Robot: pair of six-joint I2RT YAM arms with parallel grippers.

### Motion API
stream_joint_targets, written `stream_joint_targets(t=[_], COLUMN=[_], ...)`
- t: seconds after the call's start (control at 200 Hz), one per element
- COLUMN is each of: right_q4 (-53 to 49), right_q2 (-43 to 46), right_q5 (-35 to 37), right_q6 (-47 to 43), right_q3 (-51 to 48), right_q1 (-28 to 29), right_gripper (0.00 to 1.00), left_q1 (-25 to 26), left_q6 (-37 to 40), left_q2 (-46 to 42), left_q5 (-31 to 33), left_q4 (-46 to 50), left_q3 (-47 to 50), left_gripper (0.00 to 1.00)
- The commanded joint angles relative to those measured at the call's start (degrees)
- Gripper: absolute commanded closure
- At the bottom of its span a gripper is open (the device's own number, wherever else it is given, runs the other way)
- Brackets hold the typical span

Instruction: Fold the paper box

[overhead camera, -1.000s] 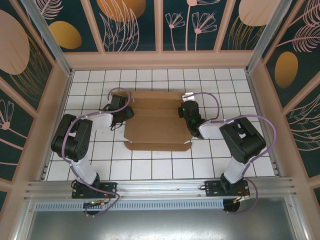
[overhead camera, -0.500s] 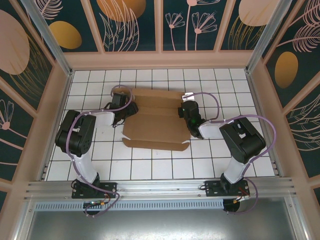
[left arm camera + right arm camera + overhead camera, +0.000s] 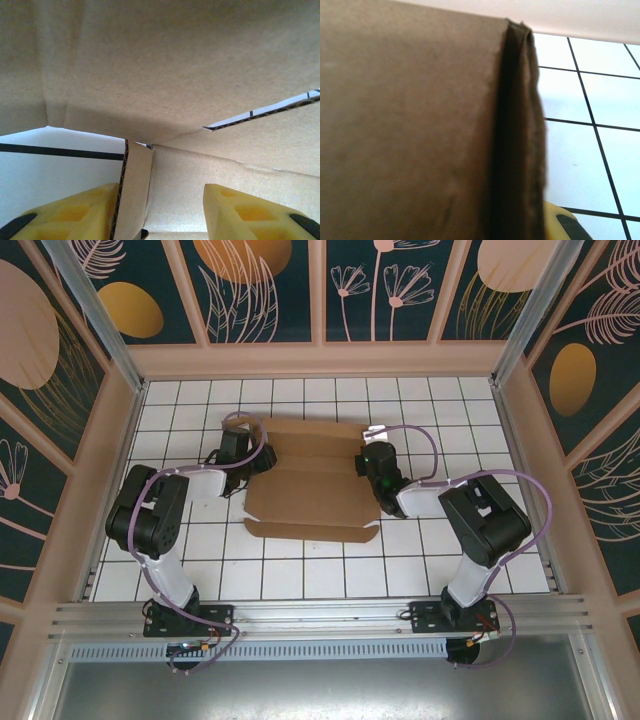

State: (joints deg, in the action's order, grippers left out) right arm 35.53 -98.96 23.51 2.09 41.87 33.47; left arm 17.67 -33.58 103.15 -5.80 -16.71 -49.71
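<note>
The left gripper (image 3: pixel 160 207) holds its jaws open astride 1 flap (image 3: pixel 135 190) of the plain brown corrugated cardboard box (image 3: pixel 310 492) (for the right gripper (image 3: pixel 368 462), I cannot tell).

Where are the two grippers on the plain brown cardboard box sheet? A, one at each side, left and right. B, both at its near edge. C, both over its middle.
A: the left gripper is at the left side of the plain brown cardboard box sheet, the right gripper at its right side.

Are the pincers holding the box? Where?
Left pincer: open around a left flap of the paper box, not clamping. Right pincer: at its right edge, hold unclear.
</note>
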Motion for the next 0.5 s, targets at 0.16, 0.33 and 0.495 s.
stream_joint_targets(t=[0.16,0.33,0.495], right_q4=[-5.7,-5.8,-6.1], right_q2=[-3.2,-3.5,-3.7], right_q5=[-4.6,-4.6,-3.7], right_q6=[0.5,0.5,0.7], right_q3=[0.2,0.2,0.7], right_q1=[1.4,1.3,1.3], right_gripper=[1.0,1.0,1.0], left_q1=[0.3,1.7,2.4], left_q6=[3.1,4.1,2.7], left_q2=[-0.5,-0.1,-2.8], left_q5=[-2.0,-1.1,4.4], left_q4=[-2.0,-0.3,-0.9], left_q3=[-1.3,-2.5,-0.2], left_gripper=[0.54,0.51,0.48])
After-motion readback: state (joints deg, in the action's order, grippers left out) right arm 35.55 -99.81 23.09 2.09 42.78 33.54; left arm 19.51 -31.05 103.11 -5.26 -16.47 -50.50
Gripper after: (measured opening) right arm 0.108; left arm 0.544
